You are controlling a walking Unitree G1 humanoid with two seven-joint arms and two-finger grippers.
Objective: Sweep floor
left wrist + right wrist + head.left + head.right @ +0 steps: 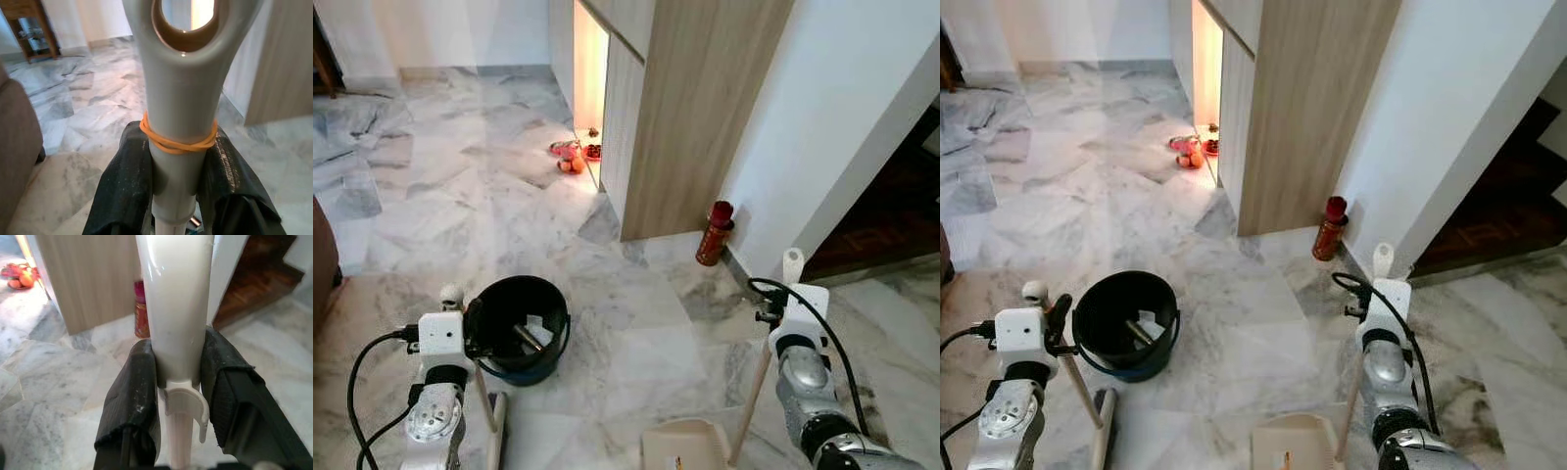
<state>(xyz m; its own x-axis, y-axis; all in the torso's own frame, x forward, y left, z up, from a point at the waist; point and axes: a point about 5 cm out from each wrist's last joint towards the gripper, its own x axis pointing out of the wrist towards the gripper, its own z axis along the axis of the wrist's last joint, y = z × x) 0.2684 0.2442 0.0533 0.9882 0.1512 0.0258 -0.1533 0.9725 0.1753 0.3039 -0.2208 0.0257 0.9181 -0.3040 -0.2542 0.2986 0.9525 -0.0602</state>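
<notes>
My left gripper [178, 147] is shut on the grey top of the broom handle [181, 93], just below an orange rubber band [177, 142]. In the eye views that gripper [462, 315] is low on the left. The wooden broom stick [484, 397] slants down from it to the broom head [496, 431] on the floor. My right gripper [178, 357] is shut on the white grip of the dustpan handle [176, 298]. It stands at the lower right [790, 294], with its stick [751, 397] running down to the cream dustpan [680, 446] on the marble floor [636, 323].
A black bucket [519, 328] holding some rubbish stands right beside the left gripper. A red fire extinguisher [714, 233] leans by the white wall next to a wooden cabinet [685, 108]. Fruit [573, 157] lies at the lit opening. A sofa edge [321, 264] is left, dark stairs [901, 206] right.
</notes>
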